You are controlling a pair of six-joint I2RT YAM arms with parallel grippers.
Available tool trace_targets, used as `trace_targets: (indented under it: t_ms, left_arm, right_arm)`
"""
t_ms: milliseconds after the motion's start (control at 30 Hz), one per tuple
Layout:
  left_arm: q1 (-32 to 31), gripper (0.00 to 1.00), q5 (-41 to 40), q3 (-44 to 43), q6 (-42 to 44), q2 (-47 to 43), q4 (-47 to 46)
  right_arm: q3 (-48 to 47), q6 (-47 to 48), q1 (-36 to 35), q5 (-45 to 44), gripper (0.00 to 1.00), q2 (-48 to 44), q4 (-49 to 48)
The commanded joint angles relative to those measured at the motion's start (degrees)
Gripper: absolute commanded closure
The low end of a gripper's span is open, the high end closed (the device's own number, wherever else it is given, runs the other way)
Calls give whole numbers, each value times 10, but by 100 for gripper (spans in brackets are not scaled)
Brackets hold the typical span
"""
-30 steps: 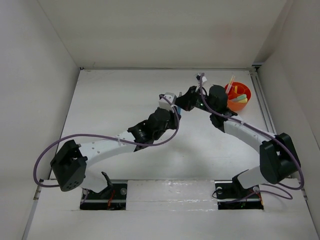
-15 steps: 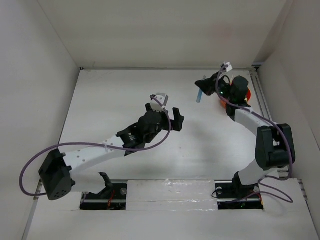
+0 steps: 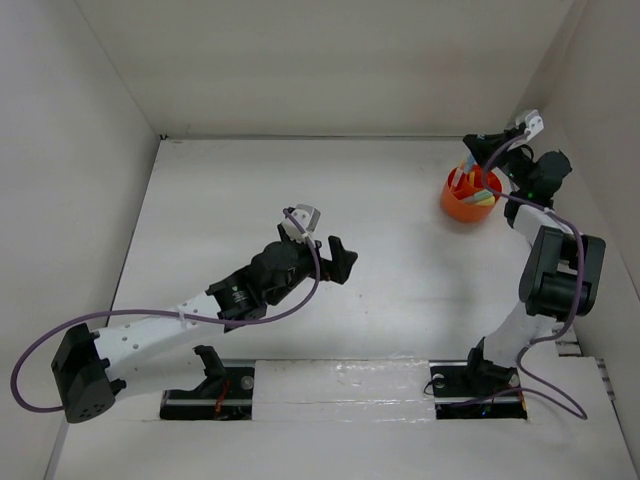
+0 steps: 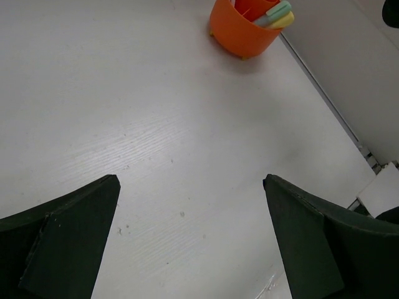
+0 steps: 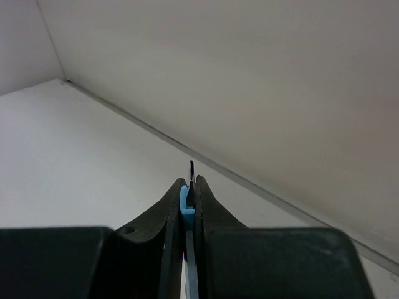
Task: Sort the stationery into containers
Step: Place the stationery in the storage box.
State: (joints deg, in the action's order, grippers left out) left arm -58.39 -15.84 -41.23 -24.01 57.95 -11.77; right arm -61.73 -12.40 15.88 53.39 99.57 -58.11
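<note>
At two o'clock, your right gripper [image 5: 189, 185] pinches the blue pen [image 5: 184, 200], seemingly above the far rim of the cup [image 3: 460, 208]. Centre it and lower before releasing; left gripper [image 4: 191, 182] hangs wide open.

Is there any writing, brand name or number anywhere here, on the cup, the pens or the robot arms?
None can be read. The orange cup is plain; the pens in it and the blue pen held in the right end effector show no print; the arms show no legible label.

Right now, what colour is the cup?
The cup is orange, best seen in the left wrist view.
</note>
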Motion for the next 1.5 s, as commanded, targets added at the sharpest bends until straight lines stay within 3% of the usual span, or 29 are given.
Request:
trace_targets:
  t_ms: [0, 533, 633, 667, 767, 800, 1000, 1200, 1233, 1267, 1367, 1467]
  left_arm:
    - [-1, 0, 18, 8, 12, -10, -19]
    - [-1, 0, 56, 25, 34, -9, -49]
    - [-1, 0, 61, 25, 34, -9, -55]
    - [-1, 0, 61, 25, 34, -4, -55]
    - [-1, 0, 61, 20, 34, 2, -55]
    - [-1, 0, 61, 19, 34, 2, -55]
    - [-1, 0, 44, 13, 27, 2, -43]
    - [-1, 0, -89, -61, -59, 34, 59]
    - [10, 0, -109, -101, -80, 44, 85]
    - [20, 0, -130, -124, -100, 64, 113]
    - [42, 0, -167, -213, -157, 102, 219]
    - [43, 0, -219, -308, -197, 126, 331]
  right_arm:
    - [-33, 12, 23, 46, 100, 18, -71]
    - [-97, -7, 70, 65, 100, 135, -90]
    - [-90, -7, 70, 65, 86, 140, -96]
    - [-82, -7, 70, 65, 71, 140, -101]
    - [-69, -18, 75, 65, 42, 135, -108]
    - [-63, -24, 75, 65, 0, 135, -122]
    - [-27, -48, 75, 24, 0, 57, -155]
    - [-4, 14, 21, -87, 0, -62, 35]
    - [-9, 76, 2, -110, 0, -104, 86]
    - [-9, 109, -20, -142, 0, -125, 202]
    - [-22, 190, -126, -295, 0, -201, 375]
    - [-22, 195, -214, -442, 0, -281, 473]
